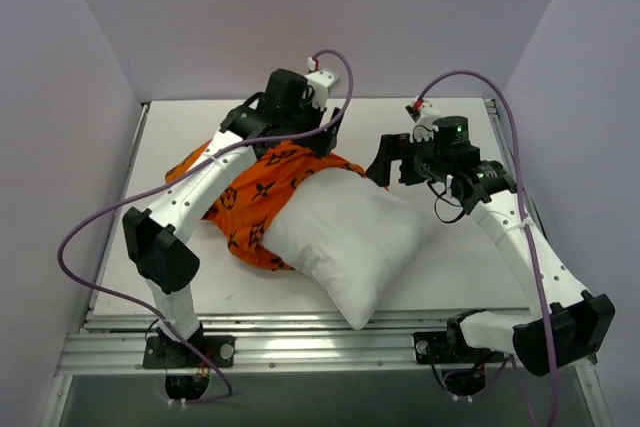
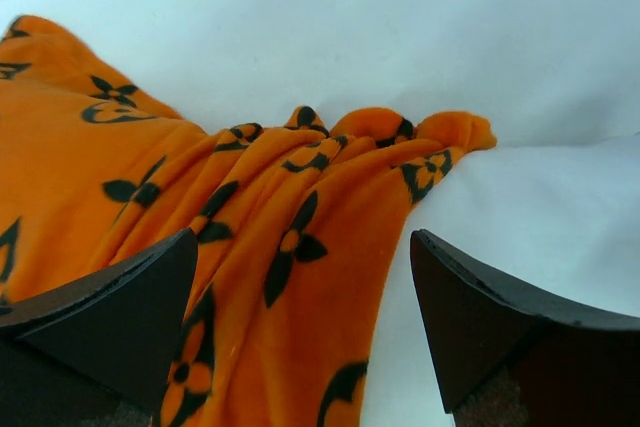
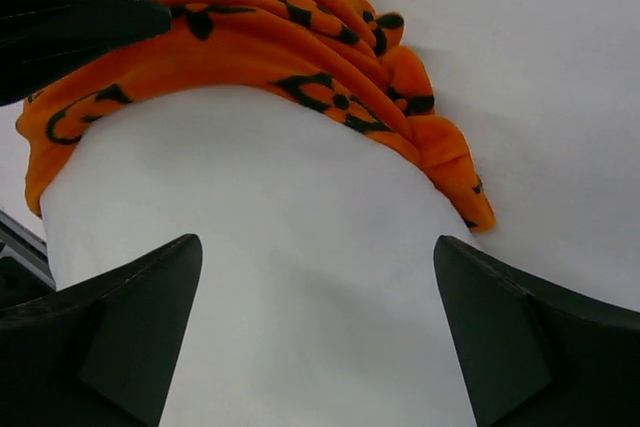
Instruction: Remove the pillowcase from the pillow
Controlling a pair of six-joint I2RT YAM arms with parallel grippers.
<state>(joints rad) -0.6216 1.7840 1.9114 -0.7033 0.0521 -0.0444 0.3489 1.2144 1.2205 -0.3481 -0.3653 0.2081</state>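
Bright even light, soft shadows, sharp focus.

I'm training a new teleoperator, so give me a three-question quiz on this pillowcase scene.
1. True or false: the pillowcase covers the whole pillow.
2. The left gripper is: A) open over orange fabric, B) shut on the pillow, C) out of view.
3. Which gripper's wrist view shows mostly white pillow?
Key: 1 false, most of the pillow lies bare; 2 A; 3 the right gripper.
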